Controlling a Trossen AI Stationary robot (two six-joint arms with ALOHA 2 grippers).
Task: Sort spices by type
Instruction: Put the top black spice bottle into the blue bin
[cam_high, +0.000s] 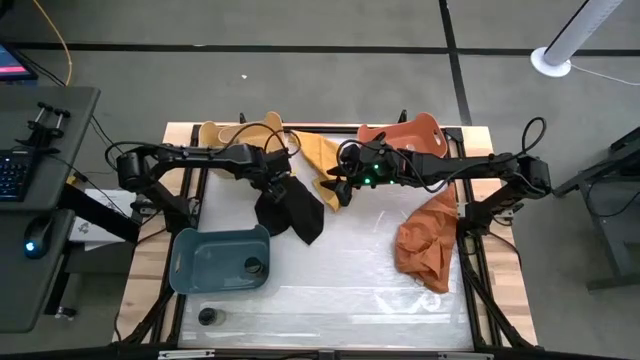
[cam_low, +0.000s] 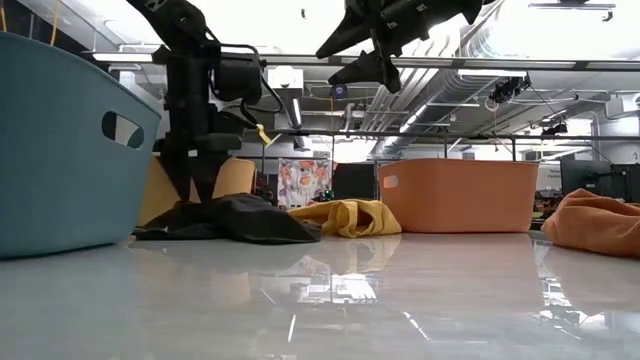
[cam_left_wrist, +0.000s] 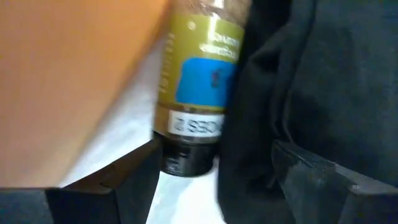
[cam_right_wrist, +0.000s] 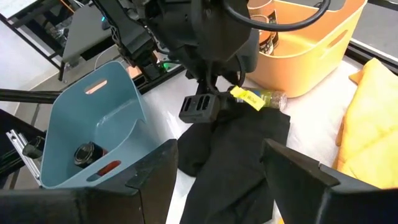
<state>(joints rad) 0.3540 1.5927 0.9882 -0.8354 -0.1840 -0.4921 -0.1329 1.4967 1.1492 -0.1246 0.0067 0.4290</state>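
White tabletop (cam_high: 340, 265): left gripper (cam_right_wrist: 200, 107), jaws apart and empty, is hovering over a spice jar (cam_left_wrist: 198, 93) lying beside the black cloth (cam_high: 296, 212); it should straddle the jar squarely, avoiding fabric. Right gripper (cam_high: 335, 190) is waiting open nearby.

Not much can actually be read here. On the small clear spice jar with the olive-green and blue label (cam_left_wrist: 198, 87), only blurry upside-down white lettering and larger dark letters on a white strip are seen, nothing that can be made out for sure.
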